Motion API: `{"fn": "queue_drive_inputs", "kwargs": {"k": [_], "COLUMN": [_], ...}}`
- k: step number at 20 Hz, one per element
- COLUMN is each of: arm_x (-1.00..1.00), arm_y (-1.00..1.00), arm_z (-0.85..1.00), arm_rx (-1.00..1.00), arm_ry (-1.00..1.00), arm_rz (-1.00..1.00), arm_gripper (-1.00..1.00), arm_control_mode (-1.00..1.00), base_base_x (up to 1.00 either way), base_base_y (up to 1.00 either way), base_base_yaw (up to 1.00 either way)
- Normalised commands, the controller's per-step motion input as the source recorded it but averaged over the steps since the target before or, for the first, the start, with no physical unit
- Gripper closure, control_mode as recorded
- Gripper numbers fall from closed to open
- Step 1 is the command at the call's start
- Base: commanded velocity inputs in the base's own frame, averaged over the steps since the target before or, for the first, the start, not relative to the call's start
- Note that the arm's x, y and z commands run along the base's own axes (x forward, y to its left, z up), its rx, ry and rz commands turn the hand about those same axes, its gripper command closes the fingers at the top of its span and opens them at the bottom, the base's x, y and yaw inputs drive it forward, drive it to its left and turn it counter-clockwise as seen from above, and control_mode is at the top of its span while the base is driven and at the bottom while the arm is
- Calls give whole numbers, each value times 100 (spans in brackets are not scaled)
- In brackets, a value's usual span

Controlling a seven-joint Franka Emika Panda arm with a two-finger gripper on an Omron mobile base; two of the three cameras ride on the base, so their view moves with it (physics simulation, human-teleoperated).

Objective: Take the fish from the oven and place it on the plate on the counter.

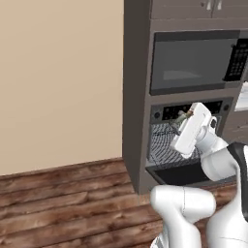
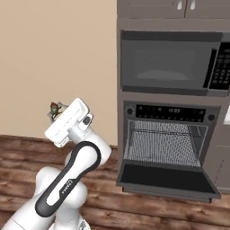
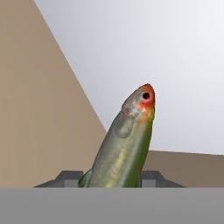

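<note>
Slender olive-green fish with a yellowish belly and a red-orange patch round its eye [image 3: 127, 144] sits clamped between the two dark finger tips of the white arm's two-finger gripper [image 3: 111, 177], head pointing away from the hand, tail end hidden low between the jaws. In the right base view the gripper [image 2: 57, 112] is raised in the open, well left of the cabinet column, with the fish [image 2: 55, 109] showing as a small greenish speck at its tip against the beige wall. In the left base view the same gripper [image 1: 183, 117] overlaps the control strip by line of sight only; fish [image 1: 182, 116] barely legible there. Built-in dark grey wall oven [image 2: 168, 148] stands with its door dropped flat and open, wire-mesh rack [image 2: 164, 143] bare. Judgement: the pick is done, fish is out of the oven and off the rack; what is left is the whole carry and the set-down. No plate is visible from here, so the base likely needs to turn or drive to find them; how far, cannot tell. Oven door is also left open. Above the oven sits a dark microwave with a keypad at its right side [image 2: 167, 60]. Writing: keypad buttons and the oven's digital display [image 2: 173, 110] show light marks too small to read; faint lettering on the arm's dark band is illegible. No brand names readable.
</note>
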Motion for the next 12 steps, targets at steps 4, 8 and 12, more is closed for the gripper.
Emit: {"fn": "queue_drive_inputs", "kwargs": {"k": [4,8,12], "arm_x": [0,0,0], "arm_y": [0,0,0], "arm_z": [0,0,0], "arm_rx": [0,0,0], "arm_ry": [0,0,0], "arm_rz": [0,0,0], "arm_gripper": [100,100,100], "arm_control_mode": [100,100,100], "base_base_x": [100,69,-67], "base_base_y": [-99,-96,-100], "base_base_yaw": [0,2,0]}}
